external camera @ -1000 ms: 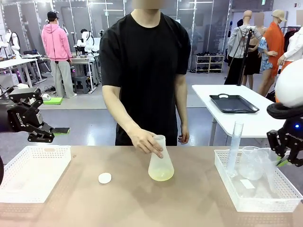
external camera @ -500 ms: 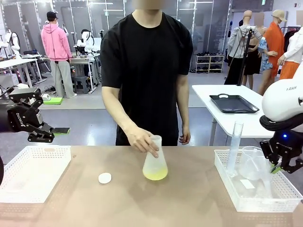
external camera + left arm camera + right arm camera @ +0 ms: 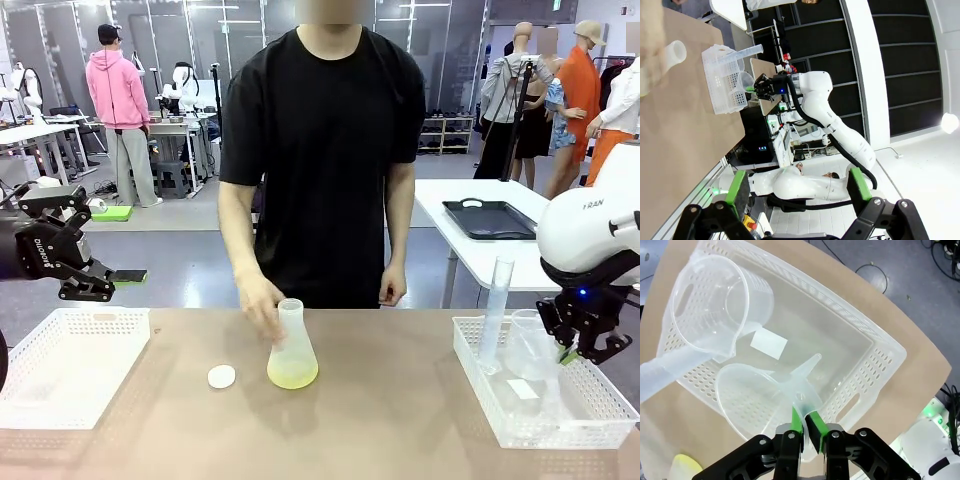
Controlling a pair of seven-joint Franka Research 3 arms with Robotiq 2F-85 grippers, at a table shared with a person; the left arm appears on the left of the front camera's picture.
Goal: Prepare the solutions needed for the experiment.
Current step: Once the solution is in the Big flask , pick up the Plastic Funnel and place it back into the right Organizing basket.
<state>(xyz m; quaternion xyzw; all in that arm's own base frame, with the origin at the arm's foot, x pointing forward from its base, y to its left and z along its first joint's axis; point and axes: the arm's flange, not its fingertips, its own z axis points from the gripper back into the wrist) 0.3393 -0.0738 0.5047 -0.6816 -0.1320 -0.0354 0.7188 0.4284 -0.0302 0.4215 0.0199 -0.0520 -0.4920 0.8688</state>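
Front view — white cap (image 3: 221,376) near solution (image 3: 292,376)

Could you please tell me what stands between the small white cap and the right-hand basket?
In the front view, the flask of yellow-green solution stands there, a person's hand at its neck.

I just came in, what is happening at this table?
A person's hand holds a flask by its neck on the table; pale yellow-green liquid sits in its bottom. The right gripper is shut on the rim of a clear funnel over the basket. The left gripper hangs open, holding nothing.
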